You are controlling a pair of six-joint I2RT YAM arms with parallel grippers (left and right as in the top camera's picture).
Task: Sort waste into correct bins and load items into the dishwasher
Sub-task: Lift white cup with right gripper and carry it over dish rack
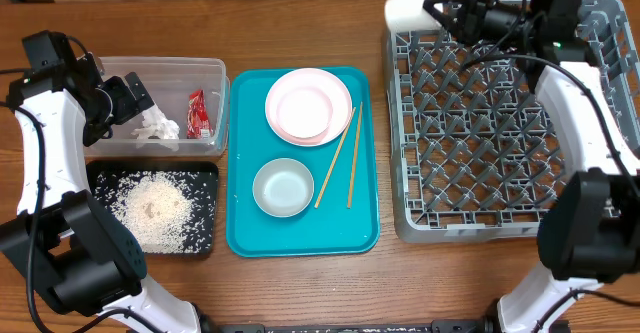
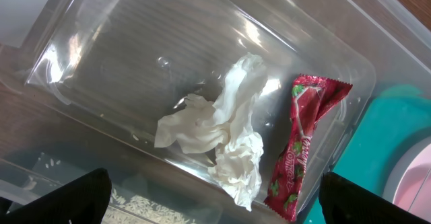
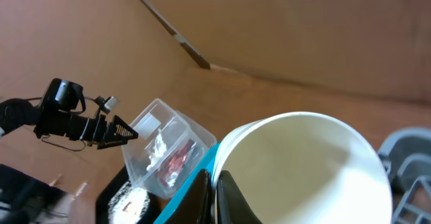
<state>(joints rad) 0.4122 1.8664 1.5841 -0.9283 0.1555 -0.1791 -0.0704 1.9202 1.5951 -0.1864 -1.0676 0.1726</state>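
White cup (image 1: 411, 8) hangs at the upper right of the overhead frame, just off the upper-left corner of the grey rack (image 1: 398, 133). The right gripper (image 1: 437, 11) is clamped on its rim and tips it sideways, probably so it can go among the pegs mouth down. The left gripper (image 1: 137, 95) gapes empty above the clear tub (image 1: 170, 63), where the tissue (image 2: 222, 126) and wrapper (image 2: 303, 143) lie sorted.

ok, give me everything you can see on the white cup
The white cup is small, plain and smooth-walled, tapered, paper or plastic by its look. Its inside shows empty in the right wrist view. It hangs tipped on its side at the far left corner of the grey dish rack, pinched at the rim by the right end effector; nothing else appears to touch it.
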